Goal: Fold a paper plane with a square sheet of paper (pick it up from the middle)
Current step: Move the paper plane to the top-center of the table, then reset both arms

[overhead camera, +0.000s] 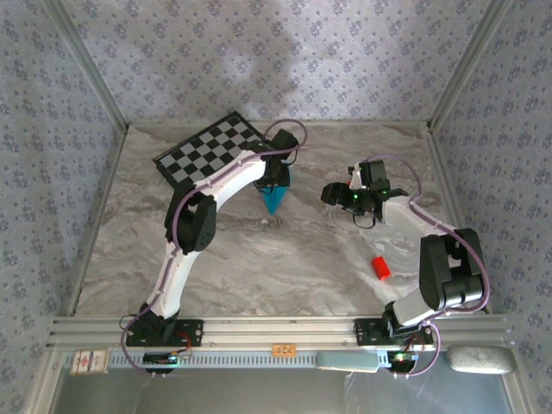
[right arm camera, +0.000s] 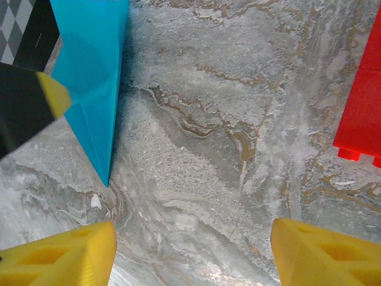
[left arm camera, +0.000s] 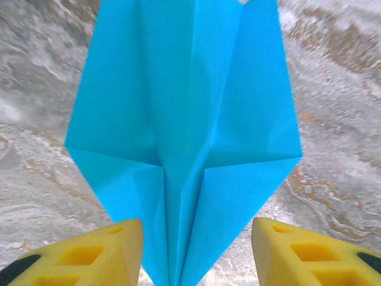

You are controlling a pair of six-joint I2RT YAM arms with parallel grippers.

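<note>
Your counter (overhead camera: 285, 259) carries the checkered board (overhead camera: 207, 151) at the upper left of the top view, out of the working area. The paper plane (left arm camera: 184, 119) lies folded near the centre. Its nose runs between the fingers of your left pincer (left arm camera: 196, 229), which stand apart on either side without pinching, so the plane looks set down. Your right pincer (right arm camera: 193, 238) hangs open and empty right of centre, leaving room. The red block (overhead camera: 381, 267) sits lower right, well apart.

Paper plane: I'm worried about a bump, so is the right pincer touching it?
Apart. The right wrist view shows bare table between the paper plane and the right pincer.
</note>
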